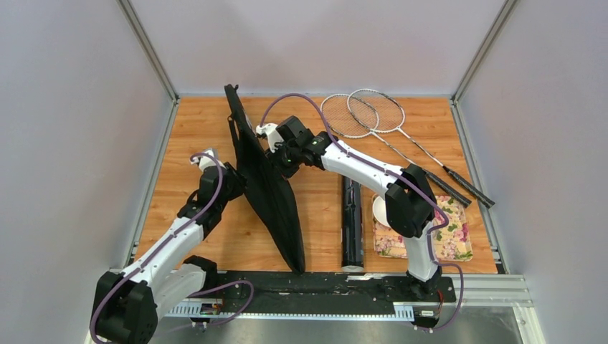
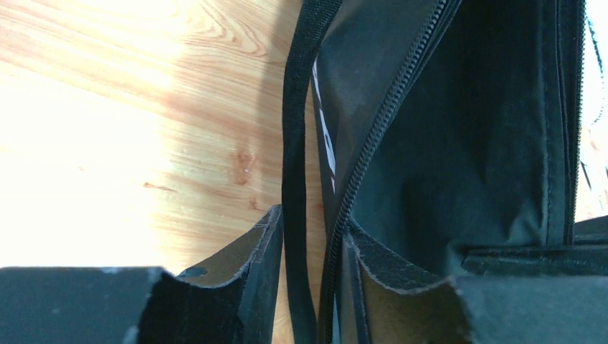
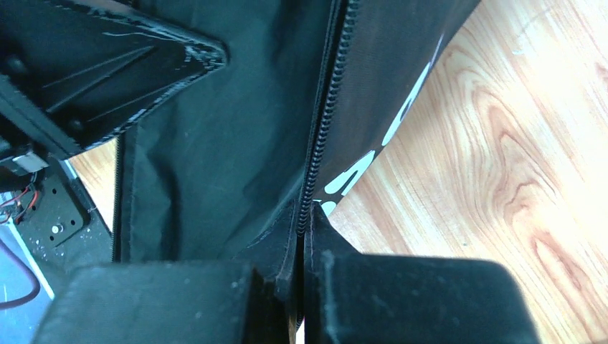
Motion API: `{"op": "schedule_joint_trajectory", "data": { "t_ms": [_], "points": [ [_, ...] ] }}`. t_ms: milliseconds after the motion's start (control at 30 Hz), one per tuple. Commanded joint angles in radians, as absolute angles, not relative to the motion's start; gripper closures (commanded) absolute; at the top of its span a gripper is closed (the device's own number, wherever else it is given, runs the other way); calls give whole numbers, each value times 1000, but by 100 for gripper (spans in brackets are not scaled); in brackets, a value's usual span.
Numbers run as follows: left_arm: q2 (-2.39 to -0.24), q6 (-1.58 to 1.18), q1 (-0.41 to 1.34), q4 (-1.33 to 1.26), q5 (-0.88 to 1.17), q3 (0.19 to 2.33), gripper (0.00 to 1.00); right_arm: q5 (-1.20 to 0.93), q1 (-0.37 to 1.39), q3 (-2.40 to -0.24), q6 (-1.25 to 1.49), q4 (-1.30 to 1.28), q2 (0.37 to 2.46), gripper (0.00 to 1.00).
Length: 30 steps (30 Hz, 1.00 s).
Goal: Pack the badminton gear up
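Stage: bag-opening step, early in the task; nothing packed yet.
Racket bag (image 1: 269, 193): stands on its long edge, tilted, left of centre on the table (image 1: 323, 215), between the two arms; zip partly parted in the left wrist view, lining visible.
Right hand (image 3: 300, 236): clenched on the bag's zip seam, fabric pinched between both fingers, white lettering just beyond.
Left hand (image 2: 312, 240): fingers bracket the bag's strap and zip edge; a sliver of wood shows in the gap; loose, not clamped.
Rackets (image 1: 358, 115): two, heads overlapping at the far right, handles toward the right edge; outside the bag, well apart from both hands.
Tube (image 1: 351, 222): dark, lies flat just right of the bag, one end toward the near edge; outside the bag.
Shuttlecocks: none in view; inside the tube or hidden, cannot tell.
Bowl (image 1: 378, 211) and floral tray (image 1: 459, 240): near right, partly behind the right arm; not gear.
Done: bag up on edge and gripped, opening begun at best.
Left: zip wide open, rackets in, tube in, shuttlecocks located and stowed, zip shut.
Progress estimate: first stretch only, bulk of the work ahead.
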State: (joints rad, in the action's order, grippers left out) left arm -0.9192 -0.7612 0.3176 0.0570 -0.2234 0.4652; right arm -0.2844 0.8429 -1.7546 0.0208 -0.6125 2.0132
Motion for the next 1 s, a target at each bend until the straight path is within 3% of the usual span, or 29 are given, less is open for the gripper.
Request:
{"op": "schedule_joint_trajectory", "data": {
  "t_ms": [0, 333, 433, 467, 567, 700, 867, 900, 967],
  "points": [
    [-959, -738, 307, -34, -173, 534, 58, -383, 842, -1787, -51, -569, 1994, 100],
    [-1038, -692, 278, -64, -104, 597, 47, -442, 842, -1828, -78, -589, 2023, 100],
    [-1057, -678, 270, -41, -86, 620, 57, -442, 841, -1841, -78, -591, 2028, 100],
    [-1055, -672, 267, -34, -83, 626, 72, -437, 841, -1844, -80, -592, 2031, 100],
    [-1028, -649, 259, 14, -95, 647, 100, -376, 835, -1850, -80, -589, 2045, 100],
    [-1006, -675, 259, 244, -167, 731, 100, -142, 824, -1913, -74, -581, 2103, 100],
    [-1025, -712, 255, 351, -149, 805, 100, -80, 801, -2038, -94, -632, 2216, 92],
    [-1029, -716, 253, 357, -146, 810, 100, -93, 801, -2048, -87, -644, 2226, 90],
    [-1048, -738, 247, 374, -158, 818, 100, -136, 799, -2086, -71, -670, 2235, 75]
  ]
}}
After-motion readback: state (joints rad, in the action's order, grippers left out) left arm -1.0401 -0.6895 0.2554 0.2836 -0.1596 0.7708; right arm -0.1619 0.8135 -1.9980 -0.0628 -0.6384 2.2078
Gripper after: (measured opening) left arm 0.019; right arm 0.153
